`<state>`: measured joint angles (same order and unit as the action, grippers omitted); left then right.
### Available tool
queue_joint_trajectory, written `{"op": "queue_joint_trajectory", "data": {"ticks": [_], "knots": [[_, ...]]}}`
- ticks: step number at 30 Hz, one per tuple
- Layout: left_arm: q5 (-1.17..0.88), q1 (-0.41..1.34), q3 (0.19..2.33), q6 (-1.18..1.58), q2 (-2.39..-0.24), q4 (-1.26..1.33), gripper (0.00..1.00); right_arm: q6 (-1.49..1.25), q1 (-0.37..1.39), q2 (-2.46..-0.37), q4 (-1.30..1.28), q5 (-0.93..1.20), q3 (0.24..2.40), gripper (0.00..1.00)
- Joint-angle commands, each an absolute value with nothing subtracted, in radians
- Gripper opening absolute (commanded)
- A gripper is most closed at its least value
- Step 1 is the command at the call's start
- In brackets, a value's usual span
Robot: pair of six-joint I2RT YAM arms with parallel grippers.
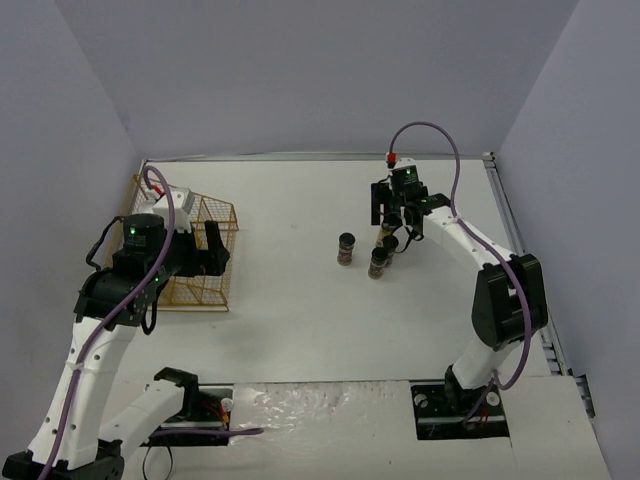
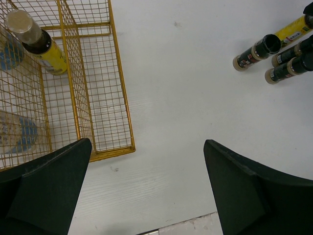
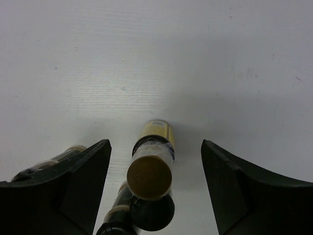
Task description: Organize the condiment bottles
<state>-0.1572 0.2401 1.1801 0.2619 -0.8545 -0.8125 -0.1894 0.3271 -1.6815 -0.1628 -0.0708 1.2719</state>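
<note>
Condiment bottles (image 1: 378,263) stood in a tight cluster right of centre on the table (image 1: 300,200), one dark jar (image 1: 346,248) a little apart to the left. At least one more yellow one (image 2: 41,44) already sat in the gold wire rack (image 2: 98,98) at the far left, beside blurred blue shapes I could not make out.

My right gripper (image 3: 155,147) hung over the cluster with its jaws wide apart, straddling the slim yellow-filled bottle (image 3: 151,169) and touching nothing that I could see. The left gripper (image 2: 146,144) was open too, empty, just off the rack's near corner.

I judged that slim bottle light and rigid, with smooth round sides that could slip or twist in the pads. Being tall and narrow, it would tip easily. Its neighbours crowded in on the near side — a dark cap (image 3: 151,211) seemed to touch it — so a careless close could knock them over.

Every bottle on the table stood upright, long axis vertical; the slim one's tan cap pointed straight up at the wrist camera. I would take it across the body just below the cap, pads square to the sides, and lift straight up.
</note>
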Motion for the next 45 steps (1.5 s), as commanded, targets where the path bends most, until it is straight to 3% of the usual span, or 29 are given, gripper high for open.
{"op": "queue_joint_trajectory", "data": {"ticks": [1, 3, 5, 10, 14, 23, 26, 45], "knots": [[-0.163, 0.242, 1.202, 0.231, -0.878, -0.777, 0.97, -0.168, 0.33, -1.675, -0.048, -0.073, 1.249, 0.69], [-0.159, 0.242, 1.204, 0.225, -0.884, -0.776, 0.97, -0.169, 0.328, -1.68, -0.03, -0.074, 1.238, 0.64], [-0.152, 0.242, 1.21, 0.221, -0.896, -0.777, 0.97, -0.167, 0.33, -1.691, -0.016, -0.07, 1.229, 0.53], [-0.152, 0.242, 1.215, 0.21, -0.905, -0.776, 0.97, -0.172, 0.334, -1.675, -0.009, -0.071, 1.201, 0.5], [-0.152, 0.242, 1.214, 0.205, -0.912, -0.772, 0.97, -0.168, 0.335, -1.667, -0.001, -0.074, 1.185, 0.43], [-0.153, 0.242, 1.211, 0.204, -0.906, -0.771, 0.97, -0.14, 0.343, -1.657, 0.026, -0.122, 1.176, 0.06], [-0.152, 0.242, 1.207, 0.205, -0.901, -0.776, 0.97, -0.111, 0.349, -1.647, 0.026, -0.133, 1.201, 0.0], [-0.107, 0.241, 1.206, 0.23, -0.864, -0.769, 0.97, 0.084, 0.589, -1.758, 0.014, 0.02, 1.669, 0.0]]}}
